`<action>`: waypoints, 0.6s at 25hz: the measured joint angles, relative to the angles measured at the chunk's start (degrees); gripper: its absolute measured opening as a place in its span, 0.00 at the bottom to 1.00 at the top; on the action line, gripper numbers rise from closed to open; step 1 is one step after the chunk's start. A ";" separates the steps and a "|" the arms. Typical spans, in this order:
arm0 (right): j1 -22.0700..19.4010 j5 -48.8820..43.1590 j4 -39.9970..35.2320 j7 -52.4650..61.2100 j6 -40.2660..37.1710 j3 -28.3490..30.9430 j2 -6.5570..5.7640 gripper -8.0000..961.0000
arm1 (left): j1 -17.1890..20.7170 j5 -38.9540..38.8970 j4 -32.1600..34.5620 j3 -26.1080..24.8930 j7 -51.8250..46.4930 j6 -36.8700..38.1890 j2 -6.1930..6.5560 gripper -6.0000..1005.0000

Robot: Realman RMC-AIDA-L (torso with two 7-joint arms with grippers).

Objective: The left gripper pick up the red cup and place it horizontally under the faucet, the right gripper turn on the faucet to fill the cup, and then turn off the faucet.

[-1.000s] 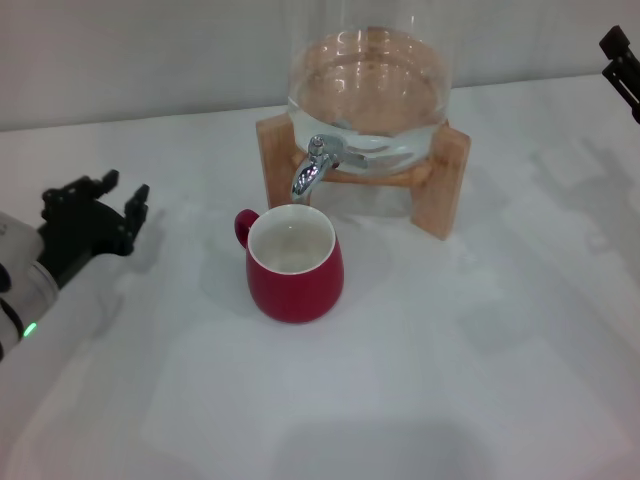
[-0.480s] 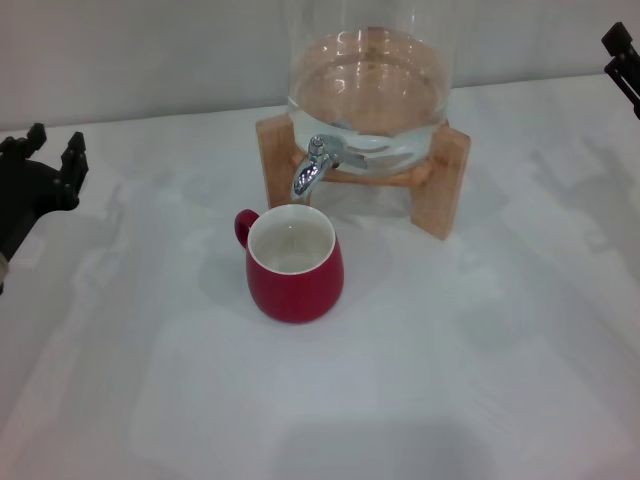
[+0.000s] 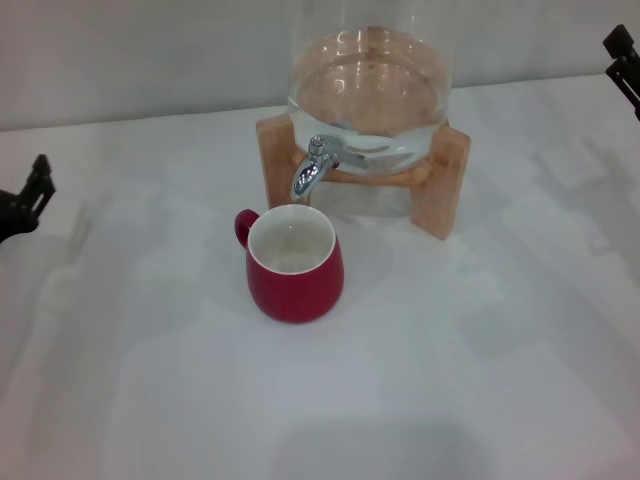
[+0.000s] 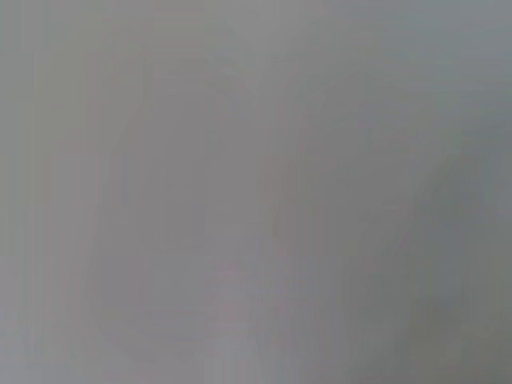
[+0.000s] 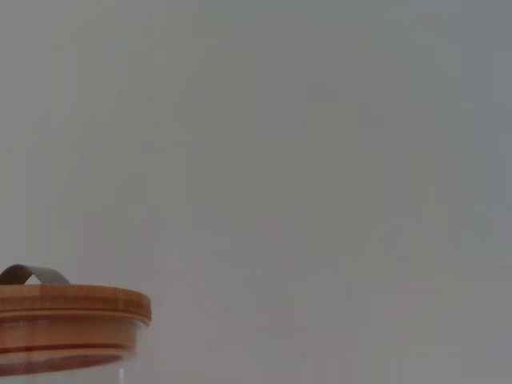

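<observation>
The red cup (image 3: 294, 264) stands upright at the centre of the head view on the white bench (image 3: 480, 380), its mouth up and its small handle turned toward the upper left. It sits just in front of the faucet (image 3: 312, 166), whose spout hangs above the far rim of the cup, apart from it. The faucet comes out of the glass water jar (image 3: 367, 85) on its wooden stand (image 3: 440, 180).

The left gripper (image 3: 25, 195) shows only as a dark tip at the left edge of the frame, well apart from the cup and holding nothing; how far its fingers are spread I cannot tell. The right gripper (image 3: 622, 62) is a sliver at the upper right corner, also empty-handed, its opening unreadable.

The main risk lies at the spout: it appears to line up near the cup's far rim rather than its middle, so water could strike the rim and run onto the bench. A hard push on the lever could also shift the stand.
</observation>
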 joint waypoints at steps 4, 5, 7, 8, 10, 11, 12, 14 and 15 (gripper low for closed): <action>-0.01 -0.24 0.05 0.30 -0.50 -0.34 0.05 0.90 | 3.65 -0.89 3.29 0.21 0.06 0.05 0.08 0.74; -0.04 -0.27 0.10 0.32 -0.79 -0.49 0.07 0.90 | 4.40 -0.90 4.03 0.31 0.28 0.28 0.10 0.76; -0.08 -0.29 0.18 0.34 -1.32 -0.92 0.07 0.90 | 5.58 -0.86 4.88 0.40 1.00 1.31 0.10 0.80; -0.10 -0.30 0.22 0.38 -1.54 -1.28 0.08 0.90 | 6.16 -0.85 5.10 0.38 1.50 2.12 0.11 0.82; -0.10 -0.34 0.20 0.43 -1.77 -2.11 0.11 0.90 | 7.41 -0.95 5.22 0.15 3.28 4.99 0.10 0.85; -0.10 -0.38 0.12 0.46 -1.92 -2.70 0.14 0.90 | 7.80 -1.13 5.20 0.03 4.13 6.29 0.08 0.87; -0.10 -0.40 0.08 0.54 -2.07 -3.14 0.16 0.90 | 8.40 -1.42 5.04 -0.14 5.22 7.85 0.05 0.89; -0.09 -0.42 0.10 0.92 -2.51 -4.23 0.18 0.90 | 9.40 -2.14 4.81 -0.38 7.02 10.53 0.01 0.89; -0.09 -0.42 0.15 1.09 -2.80 -4.75 0.18 0.90 | 9.84 -2.64 4.64 -0.47 7.74 11.65 -0.01 0.89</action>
